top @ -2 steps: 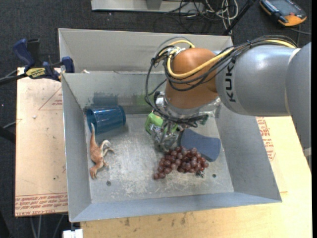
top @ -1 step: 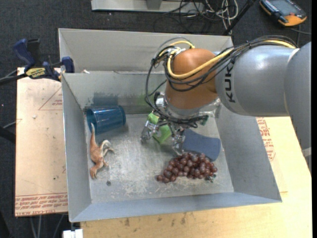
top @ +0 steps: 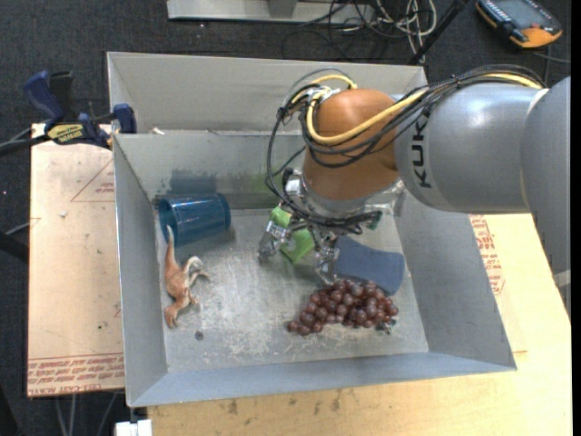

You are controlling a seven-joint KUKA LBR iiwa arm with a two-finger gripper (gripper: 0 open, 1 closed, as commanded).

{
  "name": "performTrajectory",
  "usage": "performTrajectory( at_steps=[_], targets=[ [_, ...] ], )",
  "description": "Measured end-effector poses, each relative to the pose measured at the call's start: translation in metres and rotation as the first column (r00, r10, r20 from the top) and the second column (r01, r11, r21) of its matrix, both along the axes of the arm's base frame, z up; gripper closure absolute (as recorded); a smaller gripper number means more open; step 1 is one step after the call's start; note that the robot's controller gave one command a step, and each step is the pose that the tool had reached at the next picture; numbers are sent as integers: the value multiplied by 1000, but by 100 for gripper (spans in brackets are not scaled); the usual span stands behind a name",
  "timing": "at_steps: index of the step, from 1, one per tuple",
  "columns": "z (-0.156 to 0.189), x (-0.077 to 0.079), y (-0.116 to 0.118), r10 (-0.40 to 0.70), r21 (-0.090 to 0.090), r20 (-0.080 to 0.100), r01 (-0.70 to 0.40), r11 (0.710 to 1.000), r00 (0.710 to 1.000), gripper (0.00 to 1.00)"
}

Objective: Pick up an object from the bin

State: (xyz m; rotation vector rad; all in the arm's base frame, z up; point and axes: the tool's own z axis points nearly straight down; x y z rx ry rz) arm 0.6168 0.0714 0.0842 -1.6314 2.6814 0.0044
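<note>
Down low, gripper (top: 296, 259) spread open, straddling green block (top: 297, 244) mid-bin, above grapes (top: 345, 307).

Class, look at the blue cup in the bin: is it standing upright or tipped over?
Tipped over. The blue cup lies on its side near the left wall of the bin, its curved side facing up.

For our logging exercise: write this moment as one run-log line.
stage: pre-grasp | gripper: open, astride green block, bin centre | nearby: purple grapes, blue cup
</note>
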Motion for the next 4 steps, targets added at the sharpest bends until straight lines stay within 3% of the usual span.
performTrajectory(
  at_steps=[1,2,3,4],
  targets=[
    [3,-2,-2,-6,0,0,6,1000,1000,0],
    [23,-23,-41,108,1,-1,-108,994,994,0],
    [16,-27,-68,155,-6,4,-155,988,988,0],
    [21,-48,-98,533,0,0,-533,846,846,100]
  ],
)
